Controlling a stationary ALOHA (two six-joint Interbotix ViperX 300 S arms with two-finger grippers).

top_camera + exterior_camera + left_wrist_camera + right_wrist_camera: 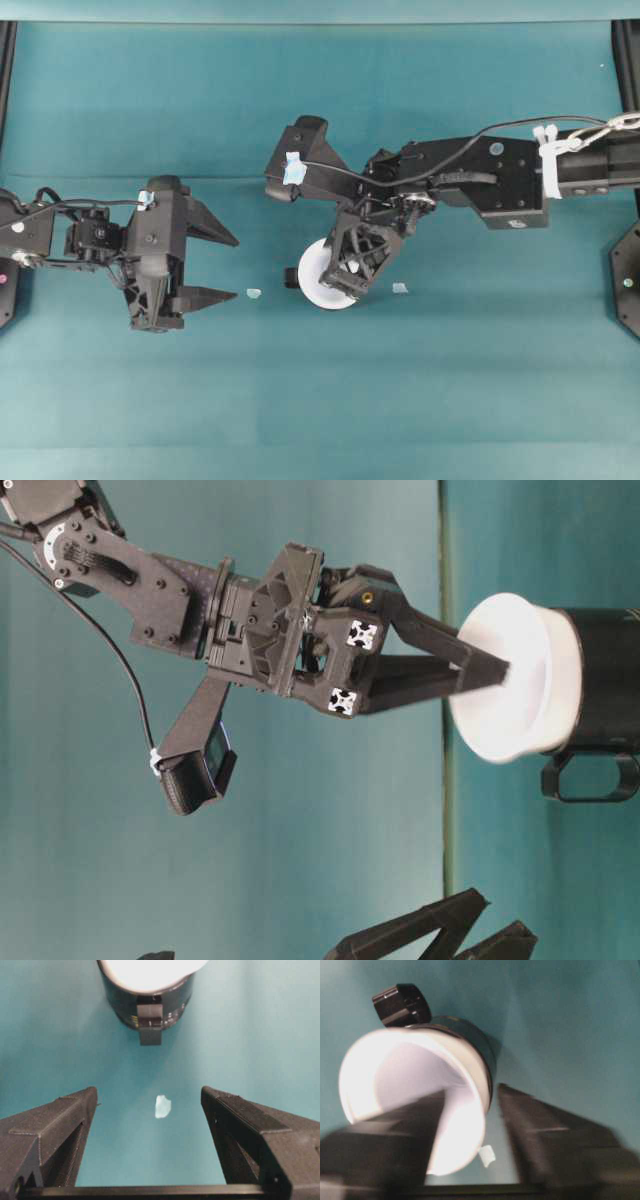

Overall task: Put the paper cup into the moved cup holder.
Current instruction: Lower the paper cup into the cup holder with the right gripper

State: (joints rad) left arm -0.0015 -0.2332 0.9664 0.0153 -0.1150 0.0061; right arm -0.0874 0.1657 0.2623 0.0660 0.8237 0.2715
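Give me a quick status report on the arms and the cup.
Left end effector open, idle, apart. Right end effector open astride the paper cup rim, one finger inside. Cup seated in cup holder. Nothing blocking.

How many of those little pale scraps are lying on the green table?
2: one scrap lies between the left pincer and the cup holder, another scrap just right of the paper cup. Others may be hidden.

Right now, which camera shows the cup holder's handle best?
The table-level view: the handle shows side-on as a loop at the frame edge, unobstructed. The left wrist view shows it end-on as a small dark tab, the right wrist view catches it fairly sharp but not as a loop, and overhead it is only a small dark nub beside the cup.
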